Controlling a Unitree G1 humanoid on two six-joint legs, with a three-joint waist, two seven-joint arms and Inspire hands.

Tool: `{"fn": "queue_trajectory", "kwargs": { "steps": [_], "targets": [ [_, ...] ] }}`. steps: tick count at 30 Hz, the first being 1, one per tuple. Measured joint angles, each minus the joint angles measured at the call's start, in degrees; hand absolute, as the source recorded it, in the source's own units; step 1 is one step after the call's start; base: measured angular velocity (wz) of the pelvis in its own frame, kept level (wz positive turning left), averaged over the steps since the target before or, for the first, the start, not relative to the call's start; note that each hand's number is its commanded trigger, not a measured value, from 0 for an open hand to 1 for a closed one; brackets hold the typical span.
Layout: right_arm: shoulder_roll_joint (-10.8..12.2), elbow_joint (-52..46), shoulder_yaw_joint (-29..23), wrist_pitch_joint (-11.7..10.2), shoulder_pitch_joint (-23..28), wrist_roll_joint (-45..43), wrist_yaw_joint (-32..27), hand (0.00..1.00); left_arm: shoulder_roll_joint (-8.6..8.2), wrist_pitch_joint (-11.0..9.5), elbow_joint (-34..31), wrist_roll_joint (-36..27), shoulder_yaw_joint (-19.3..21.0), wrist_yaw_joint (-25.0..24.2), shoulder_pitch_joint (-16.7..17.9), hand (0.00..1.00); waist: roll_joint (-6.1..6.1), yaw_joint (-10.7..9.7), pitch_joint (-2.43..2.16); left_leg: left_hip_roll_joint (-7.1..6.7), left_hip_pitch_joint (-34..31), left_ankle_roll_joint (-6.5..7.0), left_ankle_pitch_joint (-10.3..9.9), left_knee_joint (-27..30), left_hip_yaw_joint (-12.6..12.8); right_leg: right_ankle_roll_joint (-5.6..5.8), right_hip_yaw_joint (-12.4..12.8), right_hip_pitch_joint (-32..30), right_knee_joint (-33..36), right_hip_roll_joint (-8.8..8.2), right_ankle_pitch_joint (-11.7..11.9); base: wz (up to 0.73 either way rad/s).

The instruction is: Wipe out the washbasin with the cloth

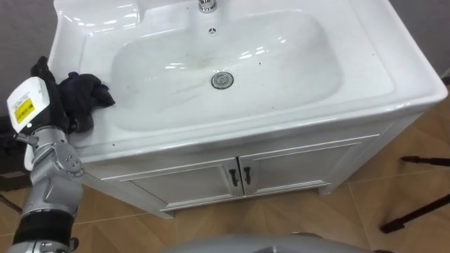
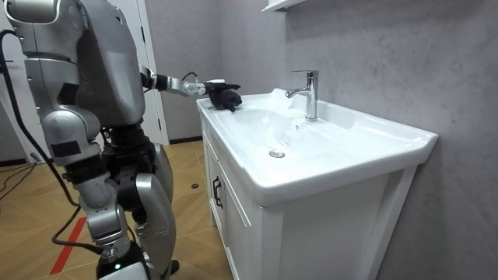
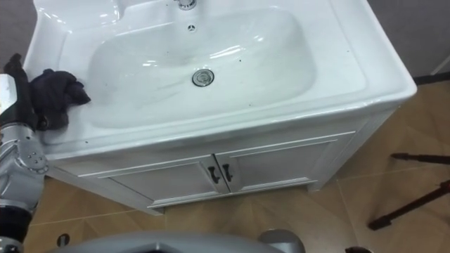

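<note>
The left hand (image 1: 46,91) rests against the dark cloth (image 1: 88,93) on the basin's (image 1: 380,67) left rim; I cannot tell whether it grips. The bowl and drain (image 1: 222,80) lie to its right.

Glossy silver-grey body, jointed metal forearm, black left hand (image 1: 56,97) with a yellow-marked white tag.

The glossy white basin (image 1: 365,77) fills the upper frame, faintly smeared and speckled around the round metal drain (image 1: 222,80) at its centre, and a dark crumpled cloth (image 1: 88,95) lies bunched on its left rim.
</note>
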Motion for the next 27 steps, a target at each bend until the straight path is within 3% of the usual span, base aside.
{"fn": "queue_trajectory", "kwargs": {
  "steps": [4,12,15,21,27],
  "targets": [
    [0.0,0.1,-0.1,-0.2,-0.1,-0.9,-0.1,0.00,-0.11,0.0,-0.6,-6.7,1.1,-0.5,-0.1,0.00,0.23,0.1,-0.05,0.00,0.0,0.00,0.0,0.0,0.1,0.00,0.2,0.0,0.0,-0.04,0.0,-0.01],
    [0.2,0.4,-0.2,-0.3,-0.5,-1.3,-0.6,0.00,-0.43,-0.1,-14.8,-16.3,1.2,-1.4,0.0,0.00,-0.77,0.0,0.48,0.04,0.0,0.00,0.0,0.0,-0.3,-0.01,0.7,0.0,-0.1,0.19,0.0,-0.03],
    [0.5,0.8,-0.2,-0.3,-0.4,-1.3,-0.3,0.00,-0.43,-2.4,-19.0,-16.7,1.2,-1.4,-0.1,0.00,-0.88,0.1,0.44,0.06,0.2,0.00,0.0,0.0,-0.3,-0.04,1.4,0.0,0.0,0.36,0.1,-0.10],
    [1.0,0.8,-0.2,-0.3,0.1,-1.2,-0.1,0.00,-0.42,-3.6,-23.8,-16.6,1.2,-1.0,-0.1,0.00,-1.53,-0.1,0.56,0.08,0.3,0.00,0.0,-0.1,-0.3,-0.06,1.8,-0.1,0.0,0.44,0.1,-0.06],
    [1.4,1.2,-1.5,-0.9,0.5,-1.2,-0.4,0.00,-0.39,-3.8,-24.0,-16.5,1.2,0.5,-0.1,0.00,-2.10,-0.4,0.47,0.08,0.3,0.00,0.0,-0.1,-0.2,-0.05,1.8,0.0,-0.2,0.47,0.1,-0.01]
  ]
}}
